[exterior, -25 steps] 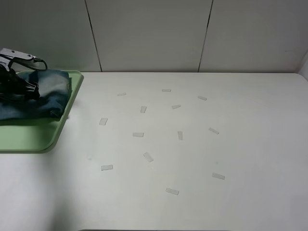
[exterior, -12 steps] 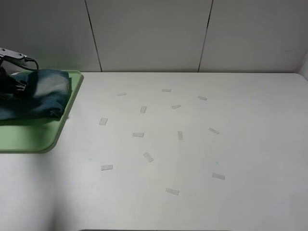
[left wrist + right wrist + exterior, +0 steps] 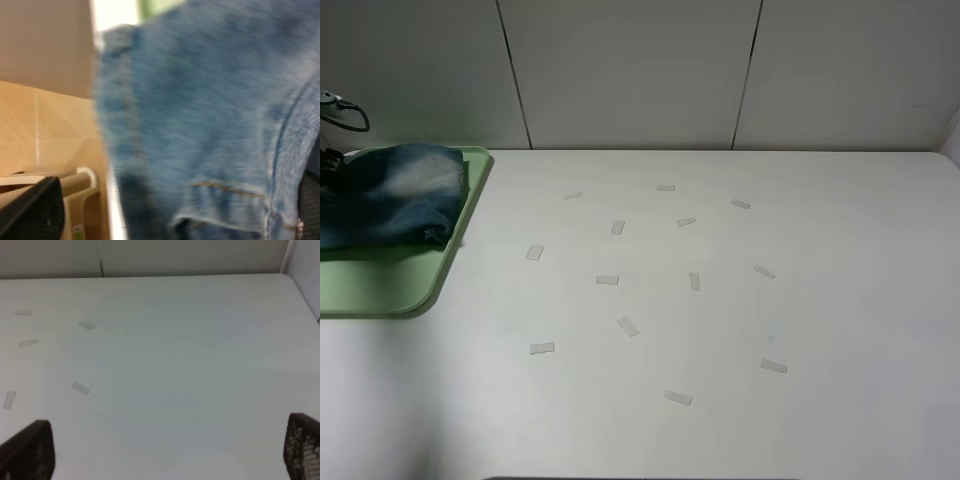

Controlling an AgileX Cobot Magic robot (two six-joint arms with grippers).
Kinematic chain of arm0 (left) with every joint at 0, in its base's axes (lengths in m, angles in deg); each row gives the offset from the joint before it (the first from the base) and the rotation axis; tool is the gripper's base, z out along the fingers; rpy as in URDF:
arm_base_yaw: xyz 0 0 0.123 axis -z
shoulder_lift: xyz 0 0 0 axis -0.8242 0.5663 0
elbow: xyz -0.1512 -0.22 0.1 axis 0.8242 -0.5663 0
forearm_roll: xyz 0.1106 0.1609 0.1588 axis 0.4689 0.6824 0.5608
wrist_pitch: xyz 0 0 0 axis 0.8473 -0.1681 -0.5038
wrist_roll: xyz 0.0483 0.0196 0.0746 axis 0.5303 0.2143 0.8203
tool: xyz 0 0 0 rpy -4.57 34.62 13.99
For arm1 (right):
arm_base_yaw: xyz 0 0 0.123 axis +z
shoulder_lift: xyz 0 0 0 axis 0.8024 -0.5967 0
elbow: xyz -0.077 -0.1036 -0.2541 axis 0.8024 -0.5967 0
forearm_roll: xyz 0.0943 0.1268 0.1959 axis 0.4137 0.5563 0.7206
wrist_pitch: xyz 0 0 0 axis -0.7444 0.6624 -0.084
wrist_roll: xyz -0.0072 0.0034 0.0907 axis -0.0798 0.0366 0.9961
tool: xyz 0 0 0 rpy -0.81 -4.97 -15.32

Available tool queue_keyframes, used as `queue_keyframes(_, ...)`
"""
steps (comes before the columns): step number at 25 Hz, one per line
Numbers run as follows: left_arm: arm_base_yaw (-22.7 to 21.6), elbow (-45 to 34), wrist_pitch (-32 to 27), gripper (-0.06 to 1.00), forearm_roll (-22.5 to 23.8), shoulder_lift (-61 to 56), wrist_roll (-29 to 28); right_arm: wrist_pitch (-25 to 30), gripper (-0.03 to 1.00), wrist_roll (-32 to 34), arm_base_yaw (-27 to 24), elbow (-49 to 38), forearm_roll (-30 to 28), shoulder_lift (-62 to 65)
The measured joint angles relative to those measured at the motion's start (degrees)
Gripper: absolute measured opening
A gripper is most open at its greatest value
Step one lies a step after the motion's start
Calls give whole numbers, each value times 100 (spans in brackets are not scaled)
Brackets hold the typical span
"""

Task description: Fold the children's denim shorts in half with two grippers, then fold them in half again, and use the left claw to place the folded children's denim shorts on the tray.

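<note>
Exterior high view: folded denim shorts [image 3: 392,195] lie on the tray [image 3: 390,285] at left; left claw [image 3: 165,210] gapes wide, jaws flanking the denim, holding nothing.

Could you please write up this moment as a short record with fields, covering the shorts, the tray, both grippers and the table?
shorts: folded denim shorts lying on the tray
tray: light-green tray at the table's left edge, near part bare
left gripper: left claw wide apart around the denim, gripping nothing
right gripper: right gripper open, empty, over bare table
table: white table with small tape strips scattered across the middle
</note>
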Motion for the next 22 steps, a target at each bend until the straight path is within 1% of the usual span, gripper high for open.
queue_keyframes(5,-203,490,-313,86,9,0,0,0,69,0,0,0,0,0)
queue_keyframes(7,-255,668,-500,86,91,0,0,0,69,0,0,0,0,0)
queue_keyframes(9,-262,813,-640,85,174,0,-6,0,69,0,0,0,0,0)
queue_keyframes(13,-262,1093,-707,85,241,2,-51,0,69,0,0,0,0,0)
queue_keyframes(17,-192,1191,-797,84,193,2,-94,0,69,0,0,0,0,0)
queue_keyframes(22,163,1198,-1168,84,122,-26,-112,0,69,0,0,0,0,0)
